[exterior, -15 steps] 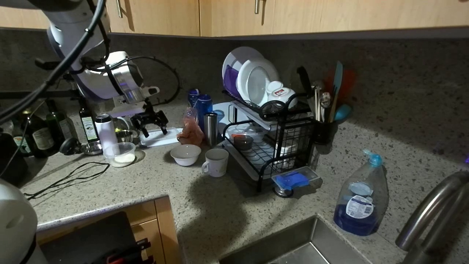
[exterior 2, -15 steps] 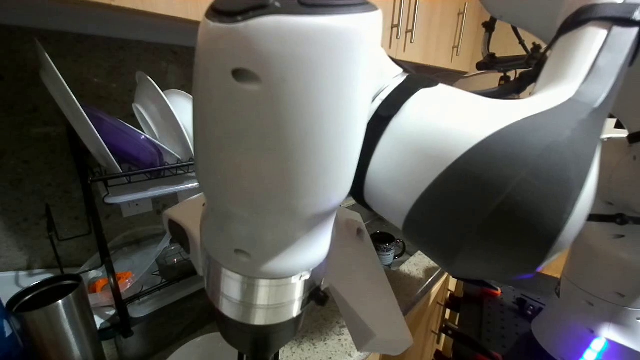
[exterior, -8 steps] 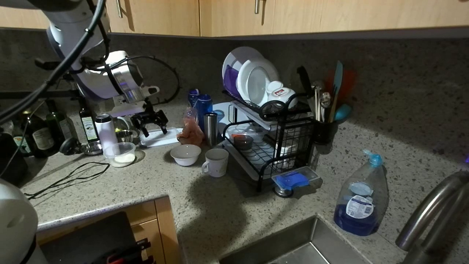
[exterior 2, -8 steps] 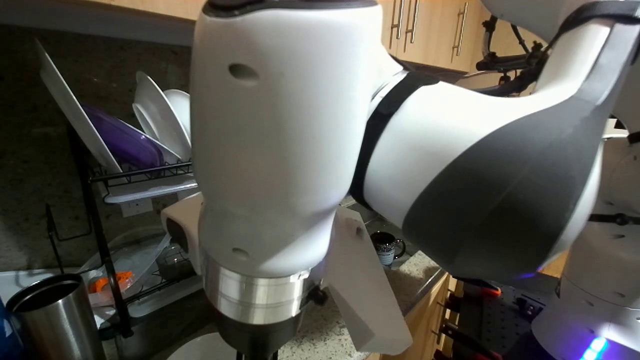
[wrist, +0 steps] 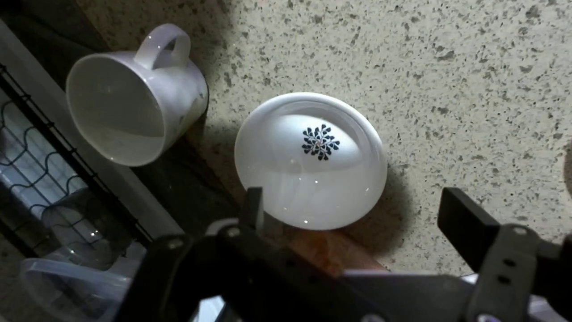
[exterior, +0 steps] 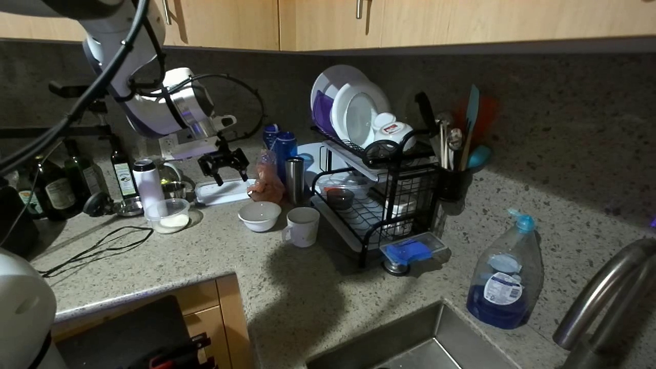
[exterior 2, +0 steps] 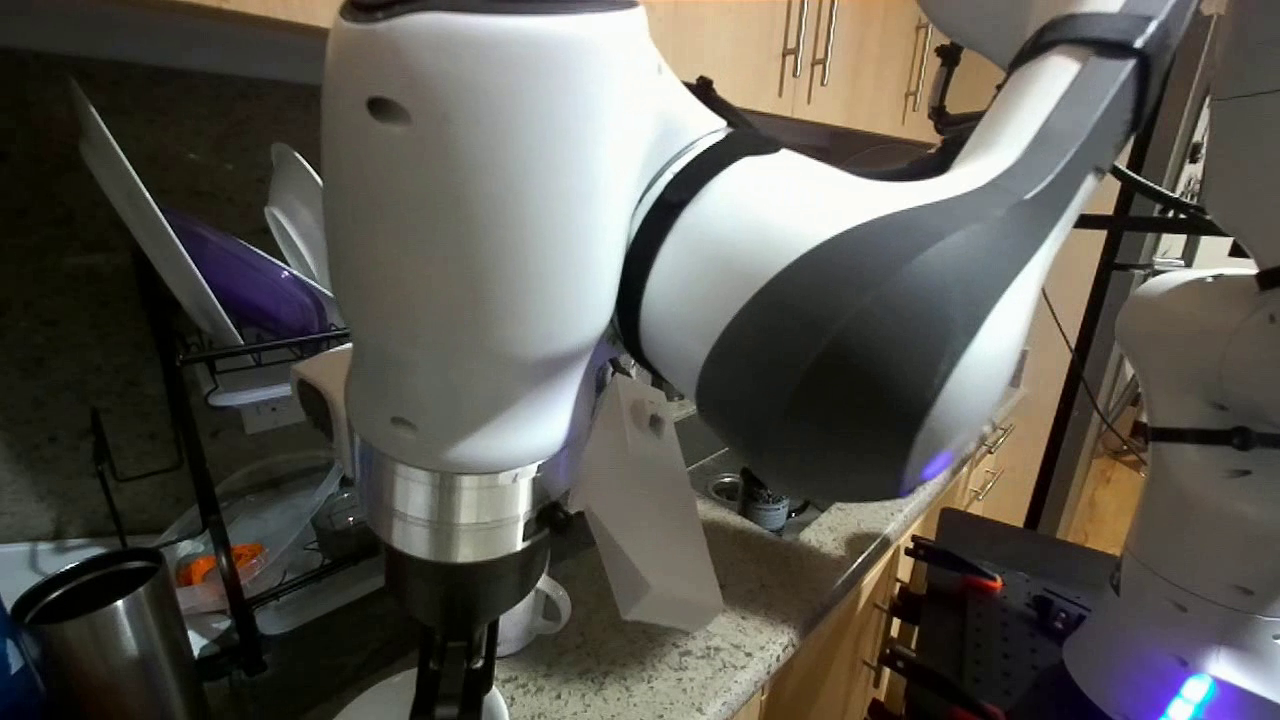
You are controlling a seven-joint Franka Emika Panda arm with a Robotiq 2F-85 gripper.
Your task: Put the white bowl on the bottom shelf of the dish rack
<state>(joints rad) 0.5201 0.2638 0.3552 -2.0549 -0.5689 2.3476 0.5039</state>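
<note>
Legible text: none. Marked pieces, in an exterior view, by clock position from its centre:
1. Four o'clock: clear bottle of blue liquid (exterior: 504, 274); round white label (exterior: 499, 289) with fine print and a barcode-like block (exterior: 513, 293), too small to read.
2. Just short of two o'clock: white cup (exterior: 397, 138); red-and-dark printed mark (exterior: 393, 128), unreadable.
3. Nine o'clock: slim dark bottle (exterior: 117, 154); upright pale label (exterior: 124, 179), lettering too small to read.
4. Nine o'clock, farther out: broader dark bottle (exterior: 47, 173); pale label (exterior: 58, 196), lettering likewise too small.
</note>
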